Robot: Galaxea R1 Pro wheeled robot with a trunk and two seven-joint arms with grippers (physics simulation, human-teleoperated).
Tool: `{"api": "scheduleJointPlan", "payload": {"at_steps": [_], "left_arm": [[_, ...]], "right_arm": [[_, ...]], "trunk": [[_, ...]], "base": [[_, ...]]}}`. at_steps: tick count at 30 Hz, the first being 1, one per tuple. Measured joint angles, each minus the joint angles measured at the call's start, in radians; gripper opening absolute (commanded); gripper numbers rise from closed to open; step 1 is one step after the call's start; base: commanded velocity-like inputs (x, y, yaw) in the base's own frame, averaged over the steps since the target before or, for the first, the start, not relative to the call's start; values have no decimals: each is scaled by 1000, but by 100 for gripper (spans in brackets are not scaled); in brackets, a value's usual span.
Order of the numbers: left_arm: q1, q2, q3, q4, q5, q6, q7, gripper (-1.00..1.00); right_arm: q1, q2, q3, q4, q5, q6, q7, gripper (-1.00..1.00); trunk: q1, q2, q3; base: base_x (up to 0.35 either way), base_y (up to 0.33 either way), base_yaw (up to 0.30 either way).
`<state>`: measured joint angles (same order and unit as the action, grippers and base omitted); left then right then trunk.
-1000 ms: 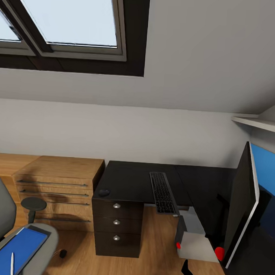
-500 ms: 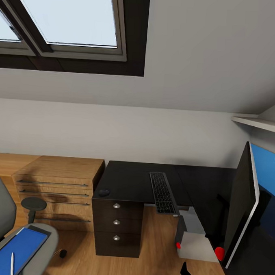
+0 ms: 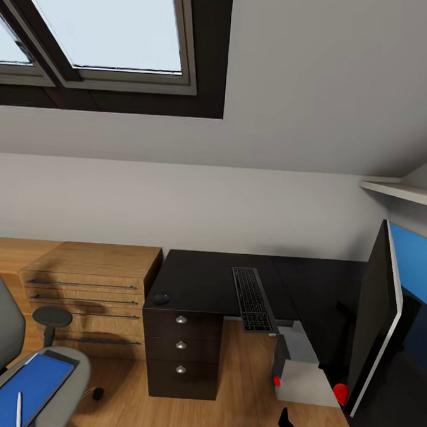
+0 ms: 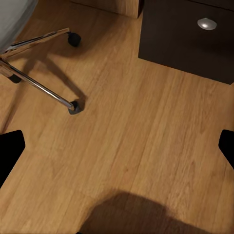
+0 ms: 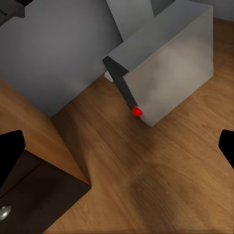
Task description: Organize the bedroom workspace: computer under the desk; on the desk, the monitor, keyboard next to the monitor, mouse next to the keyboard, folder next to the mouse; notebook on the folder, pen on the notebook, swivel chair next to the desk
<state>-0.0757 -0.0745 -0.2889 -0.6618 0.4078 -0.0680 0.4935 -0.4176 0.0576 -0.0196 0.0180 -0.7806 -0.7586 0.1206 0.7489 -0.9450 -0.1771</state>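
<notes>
Both grippers are spread wide with nothing between the fingers. The left gripper [image 4: 117, 146] hangs over bare wooden floor [image 4: 141, 146], the swivel chair [image 4: 44, 90] legs off to one side ahead of it, the dark drawer unit [image 4: 190, 39] beyond. Ahead of the right gripper [image 5: 117, 151] stands the computer [image 5: 170, 78] on the floor. From the head camera, keyboard [image 3: 252, 299] and mouse [image 3: 162, 298] lie on the table [image 3: 200, 282]; the monitor [image 3: 376, 324] stands right. The folder [image 3: 23, 388] lies on the chair seat with what seems the pen [image 3: 19, 410] on it.
</notes>
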Motion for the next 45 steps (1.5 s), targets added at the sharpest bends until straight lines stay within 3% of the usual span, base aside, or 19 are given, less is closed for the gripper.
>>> {"api": "scheduleJointPlan", "payload": {"at_steps": [28,45], "left_arm": [[0,-11,-16,2,0,2,0,100],[0,-25,-33,57,-1,1,-2,100]], "right_arm": [[0,3,0,0,-2,6,-1,100],[0,9,1,0,2,3,6,100]], "trunk": [[0,0,0],[0,0,0]], "base": [[0,0,0],[0,0,0]]}}
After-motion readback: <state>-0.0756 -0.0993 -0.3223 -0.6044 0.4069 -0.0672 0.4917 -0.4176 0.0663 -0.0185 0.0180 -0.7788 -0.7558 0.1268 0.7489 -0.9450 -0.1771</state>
